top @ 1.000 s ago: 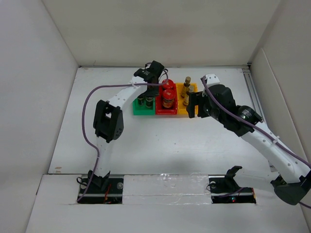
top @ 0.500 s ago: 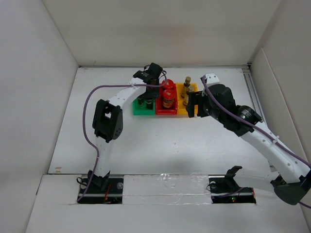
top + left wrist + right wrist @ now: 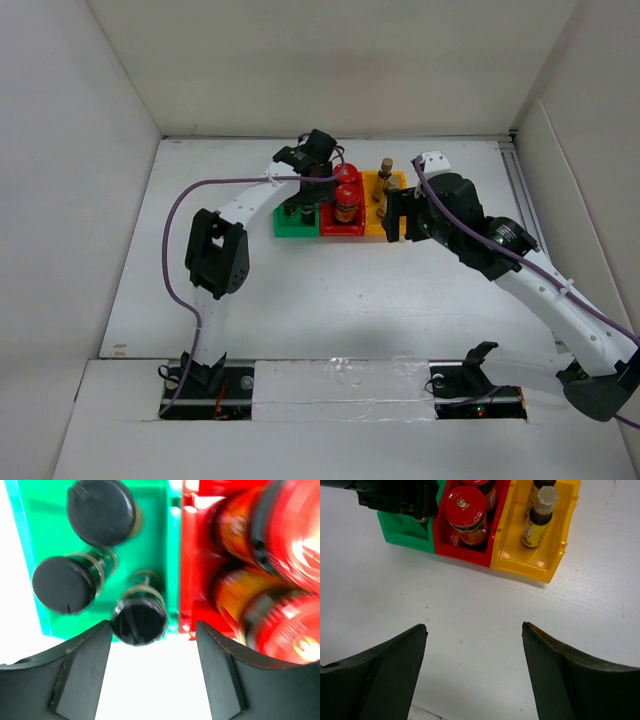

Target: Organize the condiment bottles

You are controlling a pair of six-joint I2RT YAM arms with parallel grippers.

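"What stands on the white worktop point(image 3: 300, 300)?"

"A green bin point(image 3: 290, 226), a red bin point(image 3: 340, 229) and a yellow bin point(image 3: 385, 227), touching in a row."

"And the bottles?"

"Three black-capped bottles point(image 3: 63, 584) are in the green bin, two red-capped jars point(image 3: 465, 505) in the red, and two slim yellow-labelled bottles point(image 3: 537, 522) in the yellow."

"The arms?"

"The left pincer point(image 3: 152, 626) hangs over the green bin, jaws parted on either side of one black cap, gripping nothing. The right pincer point(image 3: 474, 626) gapes over bare worktop before the bins."
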